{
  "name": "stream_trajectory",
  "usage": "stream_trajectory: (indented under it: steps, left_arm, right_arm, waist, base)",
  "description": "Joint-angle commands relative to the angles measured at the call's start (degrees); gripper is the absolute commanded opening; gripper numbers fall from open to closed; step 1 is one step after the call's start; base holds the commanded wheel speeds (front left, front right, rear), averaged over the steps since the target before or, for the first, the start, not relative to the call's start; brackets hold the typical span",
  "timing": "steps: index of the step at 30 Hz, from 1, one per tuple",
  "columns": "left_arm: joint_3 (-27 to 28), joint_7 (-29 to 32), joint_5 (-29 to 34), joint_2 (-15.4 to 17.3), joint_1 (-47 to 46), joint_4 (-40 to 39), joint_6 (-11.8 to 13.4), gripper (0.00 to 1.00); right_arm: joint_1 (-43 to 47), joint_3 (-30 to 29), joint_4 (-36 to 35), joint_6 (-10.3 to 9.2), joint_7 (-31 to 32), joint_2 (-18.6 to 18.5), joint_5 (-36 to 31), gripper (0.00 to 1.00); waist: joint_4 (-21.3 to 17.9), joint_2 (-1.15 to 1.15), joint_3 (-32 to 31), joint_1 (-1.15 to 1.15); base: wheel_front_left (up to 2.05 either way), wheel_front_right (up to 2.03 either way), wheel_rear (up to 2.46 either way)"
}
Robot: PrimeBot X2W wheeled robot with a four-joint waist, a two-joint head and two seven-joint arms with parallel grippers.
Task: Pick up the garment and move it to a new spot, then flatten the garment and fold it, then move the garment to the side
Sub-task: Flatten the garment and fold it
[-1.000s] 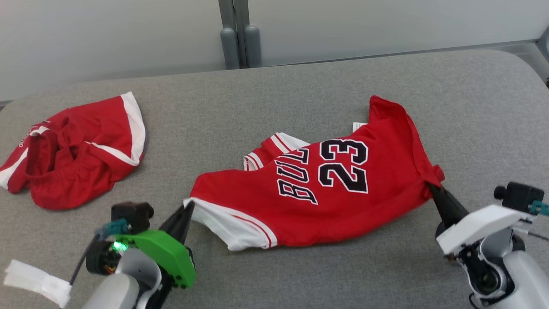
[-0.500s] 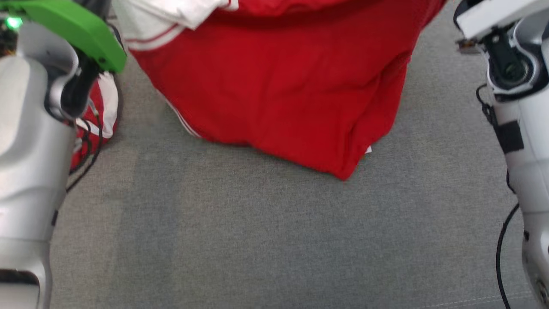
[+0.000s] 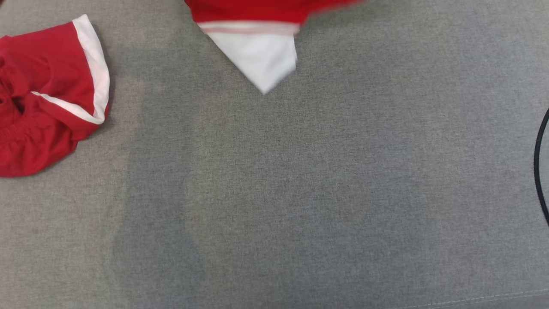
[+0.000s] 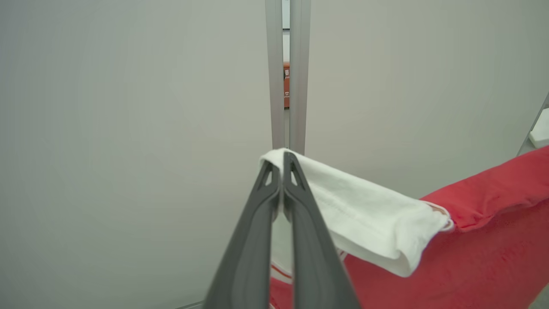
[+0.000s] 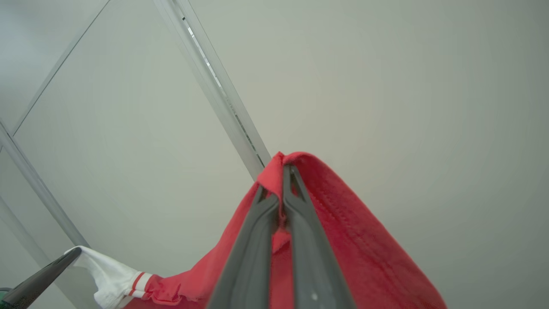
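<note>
The red jersey (image 3: 257, 10) hangs in the air, and just its lower tip shows at the top of the head view, ending in a white triangle of trim. My left gripper (image 4: 282, 159) is shut on the jersey's white band (image 4: 360, 212), with red cloth (image 4: 480, 240) falling to the right of it. In the right wrist view my right gripper (image 5: 286, 169) is shut on a red corner of the jersey (image 5: 343, 231), and the left gripper's finger (image 5: 40, 277) shows at the lower left holding the white end. Both arms are raised toward the pale wall.
Crumpled red shorts with white trim (image 3: 47, 107) lie at the left edge of the grey padded surface (image 3: 300, 193). A black cable (image 3: 539, 167) curves in at the right edge. A grey upright post (image 4: 285, 73) runs up the wall behind.
Both grippers have lifted the jersey off the surface and high up. The head camera has also tilted down, so the arms left its picture and just the jersey's hanging tip stays.
</note>
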Motion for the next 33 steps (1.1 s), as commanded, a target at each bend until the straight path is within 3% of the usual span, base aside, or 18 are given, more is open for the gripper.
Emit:
stream_trajectory:
  steps: [1, 9, 14, 24, 33]
  left_arm:
    - [-0.47, -0.31, -0.87, -0.17, -1.53, 1.09, -0.1, 0.0]
    - [-4.63, -1.04, -4.52, -1.47, -4.21, 5.34, -0.12, 0.0]
    - [-7.17, -0.79, -7.15, -0.54, -2.26, 6.22, -0.13, 0.0]
    - [-12.77, 3.73, -18.16, 4.18, 13.47, 0.91, -0.06, 0.0]
    - [-18.89, 13.95, -28.75, 11.98, 32.4, -11.54, -0.06, 0.0]
  right_arm:
    - [-1.93, 0.61, 1.06, 0.02, -0.77, -0.26, 0.4, 0.0]
    - [-7.75, 7.01, 5.6, 0.02, -0.54, -0.82, 0.77, 0.0]
    - [-5.12, 10.52, 6.35, 0.02, -0.3, -1.77, 3.08, 0.0]
    - [13.12, 18.48, 4.61, 0.01, 1.01, -4.81, 10.41, 0.0]
    - [32.51, 26.58, -3.22, 0.01, 5.86, -10.39, 17.63, 0.0]
  waist:
    - [-0.08, 0.0, -0.45, -0.01]
    - [0.14, 0.0, -0.99, -0.01]
    - [0.05, 0.0, -0.36, -0.01]
    - [0.05, 0.0, -3.82, -0.01]
    - [0.42, 0.0, -12.51, -0.01]
  base:
    - [0.0, 0.0, 0.0]
    - [0.0, 0.0, 0.0]
    - [0.0, 0.0, 0.0]
    - [0.0, 0.0, 0.0]
    - [0.0, 0.0, 0.0]
